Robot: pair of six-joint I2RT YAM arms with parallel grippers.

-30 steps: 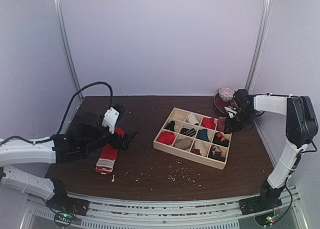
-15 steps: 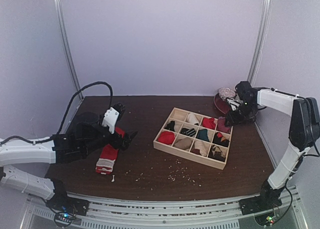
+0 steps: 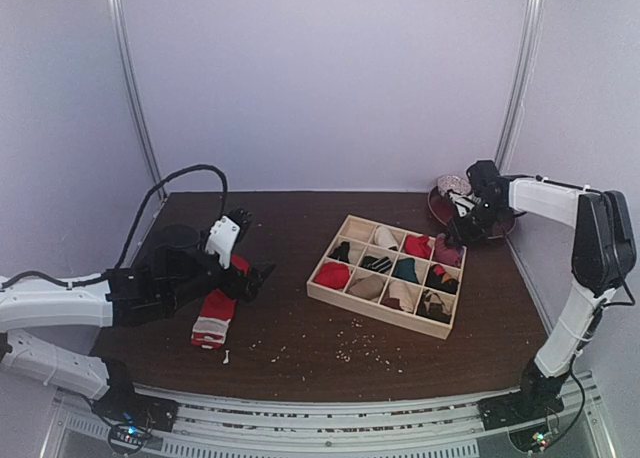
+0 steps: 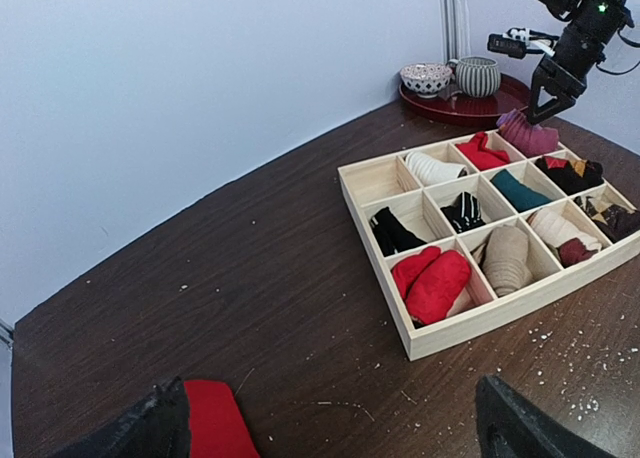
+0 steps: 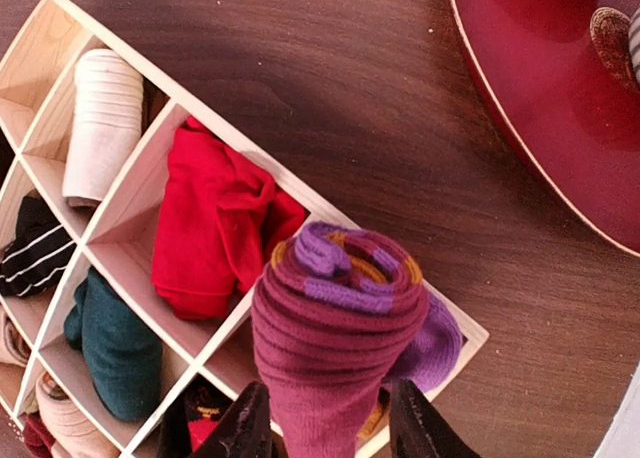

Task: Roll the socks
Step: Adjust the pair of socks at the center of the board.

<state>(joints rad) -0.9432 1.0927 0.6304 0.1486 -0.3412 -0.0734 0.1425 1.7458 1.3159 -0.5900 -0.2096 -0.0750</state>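
Bare tabletop [image 3: 290,248] between red sock [image 3: 218,313] and divider box [image 3: 375,313], red tray [image 4: 455,106] crowding far-right corner

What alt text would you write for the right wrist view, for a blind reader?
A rolled magenta sock stands in the corner cell of a wooden divider box, between the fingers of the right gripper. Neighbouring cells hold other socks.
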